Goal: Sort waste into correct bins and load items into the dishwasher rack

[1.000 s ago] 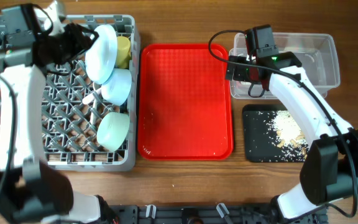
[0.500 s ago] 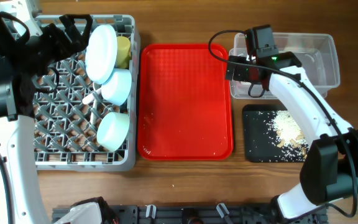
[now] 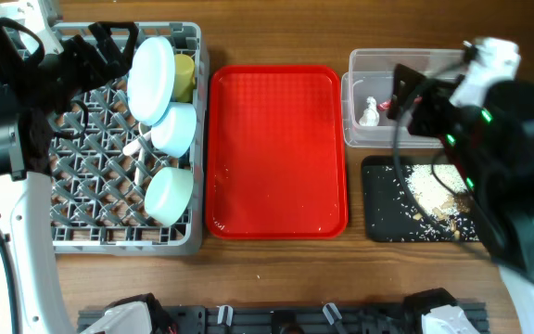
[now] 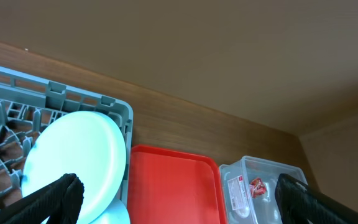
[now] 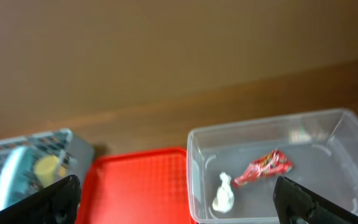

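Table: a brown wooden top (image 3: 276, 278), with a plain brown wall behind it in both wrist views.
Waste: the red foil wrapper (image 5: 267, 166) and the white tissue scrap (image 5: 222, 193) lie near each other, not touching, on the floor of the clear tub (image 5: 197, 155). The rice-like scraps (image 3: 426, 186) are scattered over the black tray (image 3: 383, 204).
Bins: the clear tub sits at the table's far right. The black tray is just beside it on the near side.
Dishes: the light blue plate (image 3: 151, 79) stands on edge at the far right corner of the rack, with the yellow cup (image 3: 184, 76) right beside it. The pale green bowl (image 3: 170, 195) rests nearer the front.
Rack: the grey crate (image 3: 26, 243) fills the left of the table.
Red tray (image 3: 276, 148): it lies flat between the rack and the bins.
Left gripper (image 4: 178, 186): fingers spread wide, grasping nothing, above the rack's far edge.
Right gripper (image 5: 176, 186): fingers spread wide, grasping nothing, above the clear tub.
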Controlling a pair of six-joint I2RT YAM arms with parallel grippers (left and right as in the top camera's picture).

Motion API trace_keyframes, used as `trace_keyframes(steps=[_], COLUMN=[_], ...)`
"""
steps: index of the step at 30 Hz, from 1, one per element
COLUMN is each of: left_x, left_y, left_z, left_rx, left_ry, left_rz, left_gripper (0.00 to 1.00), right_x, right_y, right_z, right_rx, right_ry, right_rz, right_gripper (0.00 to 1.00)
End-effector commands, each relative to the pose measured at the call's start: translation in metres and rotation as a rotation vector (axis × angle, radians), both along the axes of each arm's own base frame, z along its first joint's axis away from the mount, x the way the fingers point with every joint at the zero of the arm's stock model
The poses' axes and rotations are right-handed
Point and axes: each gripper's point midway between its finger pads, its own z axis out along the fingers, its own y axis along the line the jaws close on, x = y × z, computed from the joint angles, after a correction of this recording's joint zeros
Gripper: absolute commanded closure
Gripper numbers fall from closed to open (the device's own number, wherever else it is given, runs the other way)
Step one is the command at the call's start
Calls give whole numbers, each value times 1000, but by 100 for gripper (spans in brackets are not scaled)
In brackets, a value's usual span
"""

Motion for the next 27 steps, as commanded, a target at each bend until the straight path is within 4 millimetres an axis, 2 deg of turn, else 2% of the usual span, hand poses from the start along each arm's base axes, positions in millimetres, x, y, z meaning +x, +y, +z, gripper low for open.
trace_keyframes(steps=[1, 4, 5, 6, 7, 9, 10, 11, 12, 14, 16, 18, 20, 21, 22, 24, 26, 27], left_x=[0, 0, 0, 0, 0, 0, 0, 0, 0, 0, 0, 0, 0, 0, 0, 0, 0, 0], left_y=[1, 1, 1, 1, 1, 1, 1, 1, 1, 1, 1, 1, 1, 1, 1, 1, 1, 1], left_z=[2, 2, 2, 2, 2, 2, 2, 2, 2, 2, 2, 2, 2, 2, 2, 2, 2, 2], left_rx=[8, 8, 8, 8, 8, 8, 8, 8, 8, 8, 8, 8, 8, 8, 8, 8, 8, 8], left_ry=[-6, -6, -6, -6, -6, -6, -6, -6, -6, -6, -6, -6, -6, -6, -6, -6, -6, -6], left_rz=[5, 5, 5, 5, 5, 6, 5, 5, 5, 5, 5, 5, 5, 5, 5, 5, 5, 5], left_gripper=[0, 0, 0, 0, 0, 0, 0, 0, 0, 0, 0, 0, 0, 0, 0, 0, 0, 0], right_x=[-48, -96, -121, -138, -162, -198, -208, -224, -227, -225, -209, -184, -153, -138, -127, -105, -94, -87], right_y=[-15, -26, -32, -36, -41, -56, -61, -75, -81, -85, -84, -76, -58, -50, -45, -46, -47, -49], right_z=[47, 80, 89, 88, 79, 59, 58, 53, 47, 32, 18, 11, 5, -4, -17, -57, -82, -102], right_rx=[22, 55, 66, 69, 68, 59, 58, 53, 45, 35, 37, 54, 72, 76, 77, 75, 66, 64], right_ry=[-167, -311, -364, -376, -370, -352, -371, -415, -425, -434, -480, -586, -720, -770, -784, -731, -678, -636], right_rz=[-17, -18, -19, -22, -23, -59, -78, -155, -203, -261, -282, -241, -139, -85, -60, -64, -76, -85], right_gripper=[0, 0, 0, 0, 0, 0, 0, 0, 0, 0, 1, 0, 0, 0, 0, 0, 1, 0])
